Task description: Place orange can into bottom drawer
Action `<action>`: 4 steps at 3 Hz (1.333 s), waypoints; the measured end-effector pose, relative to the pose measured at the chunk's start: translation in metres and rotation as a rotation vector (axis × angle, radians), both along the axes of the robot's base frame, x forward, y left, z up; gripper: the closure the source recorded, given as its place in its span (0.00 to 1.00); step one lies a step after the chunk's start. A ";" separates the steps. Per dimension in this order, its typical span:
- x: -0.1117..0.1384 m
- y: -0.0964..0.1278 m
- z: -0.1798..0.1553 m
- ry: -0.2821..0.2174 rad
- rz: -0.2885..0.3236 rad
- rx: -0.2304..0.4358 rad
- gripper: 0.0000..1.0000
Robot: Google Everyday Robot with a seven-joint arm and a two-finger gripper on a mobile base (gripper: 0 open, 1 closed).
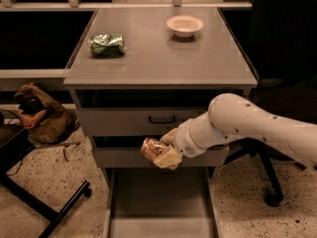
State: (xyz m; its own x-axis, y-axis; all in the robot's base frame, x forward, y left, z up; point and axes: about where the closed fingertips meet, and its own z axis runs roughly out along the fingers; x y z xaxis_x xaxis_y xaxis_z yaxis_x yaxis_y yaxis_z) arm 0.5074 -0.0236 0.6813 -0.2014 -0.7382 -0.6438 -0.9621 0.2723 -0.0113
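Note:
The orange can (150, 149), dented with orange-brown and tan print, is held in my gripper (162, 153) in front of the middle drawer. The gripper is shut on the can, its tan fingers (169, 157) wrapped around it. My white arm (247, 125) reaches in from the right. The bottom drawer (161, 205) is pulled out below the can, a long grey flat-floored tray with thin side rails. The can hangs above the drawer's rear part, near the middle of its width.
A grey cabinet top (158, 48) holds a crumpled green can (106, 44) at the left and a small white bowl (184, 26) at the back. A brown bag (37, 115) lies on the floor at left. Black chair legs (49, 202) stand at lower left, an office chair base (270, 187) at right.

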 end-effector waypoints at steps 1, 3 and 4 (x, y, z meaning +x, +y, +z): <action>-0.005 0.009 -0.062 0.061 -0.010 0.004 1.00; -0.012 0.004 -0.114 0.137 -0.100 0.057 1.00; -0.013 0.005 -0.115 0.137 -0.099 0.057 1.00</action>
